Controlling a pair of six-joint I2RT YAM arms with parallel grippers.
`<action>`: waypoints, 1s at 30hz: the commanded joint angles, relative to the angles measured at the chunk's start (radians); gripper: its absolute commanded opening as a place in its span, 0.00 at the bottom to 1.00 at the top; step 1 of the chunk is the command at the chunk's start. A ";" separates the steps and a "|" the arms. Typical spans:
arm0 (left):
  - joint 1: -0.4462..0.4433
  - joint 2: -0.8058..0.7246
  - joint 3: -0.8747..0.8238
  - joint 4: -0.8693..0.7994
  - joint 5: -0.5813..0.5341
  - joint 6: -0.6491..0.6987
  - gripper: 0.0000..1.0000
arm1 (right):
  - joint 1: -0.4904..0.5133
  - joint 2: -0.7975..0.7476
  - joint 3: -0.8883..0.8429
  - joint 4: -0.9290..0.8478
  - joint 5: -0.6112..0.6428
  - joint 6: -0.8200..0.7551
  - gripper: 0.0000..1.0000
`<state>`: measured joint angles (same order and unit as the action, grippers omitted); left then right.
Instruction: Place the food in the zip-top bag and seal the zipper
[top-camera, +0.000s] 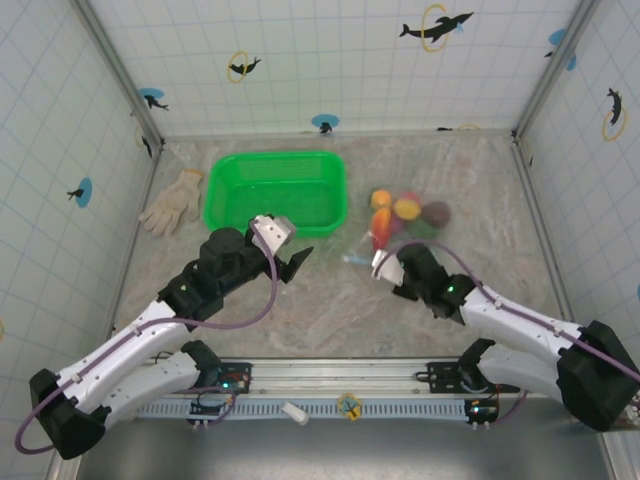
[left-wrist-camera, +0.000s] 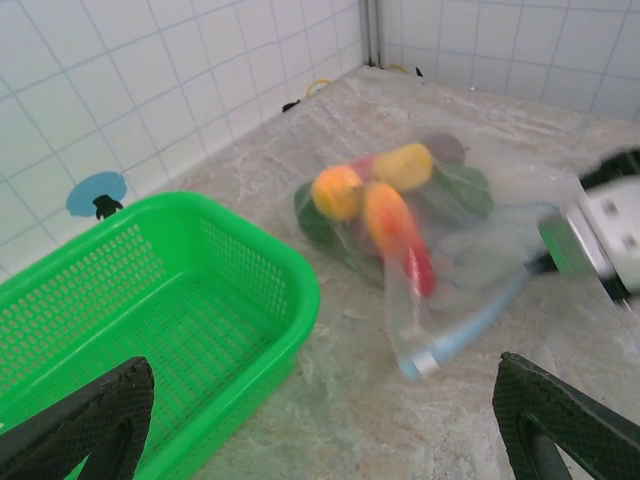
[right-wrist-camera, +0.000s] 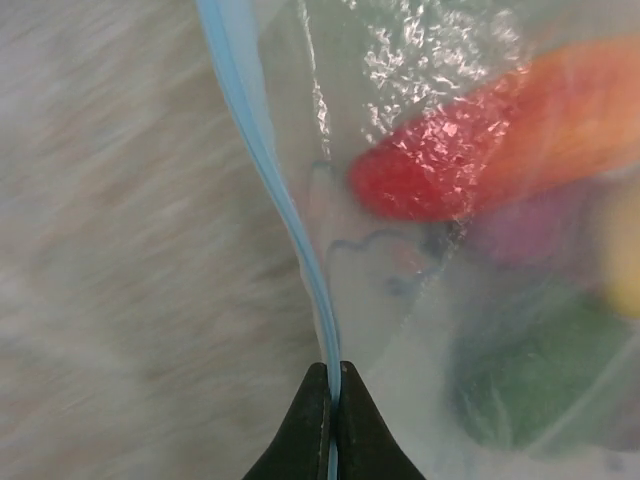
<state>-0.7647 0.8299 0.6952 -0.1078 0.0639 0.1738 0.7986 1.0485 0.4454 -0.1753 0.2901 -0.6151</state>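
Right wrist view: the right end effector (right-wrist-camera: 331, 405) is clamped together on the thin light-blue zipper strip (right-wrist-camera: 262, 150) of the clear crinkly zip-top bag (right-wrist-camera: 400, 290), with the small rounded toy food (right-wrist-camera: 470, 150) inside it. The bag lies on the counter (top-camera: 330, 300) just right of the green plastic basket (top-camera: 275, 158). The left end effector (top-camera: 285, 248), fingers apart, hovers at the basket's near edge.
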 joint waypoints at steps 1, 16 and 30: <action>0.005 0.015 0.019 0.051 0.029 -0.039 0.90 | 0.084 -0.084 -0.045 0.025 -0.020 0.121 0.12; 0.005 -0.015 -0.044 0.159 -0.172 -0.261 0.98 | -0.040 -0.381 0.068 0.082 -0.029 0.474 0.69; 0.212 0.077 -0.359 0.503 -0.206 -0.177 0.98 | -0.276 -0.351 -0.037 0.206 0.200 0.638 1.00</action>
<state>-0.6617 0.9188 0.4194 0.2173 -0.1661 0.0067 0.5236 0.7319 0.4671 -0.0864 0.4362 0.0250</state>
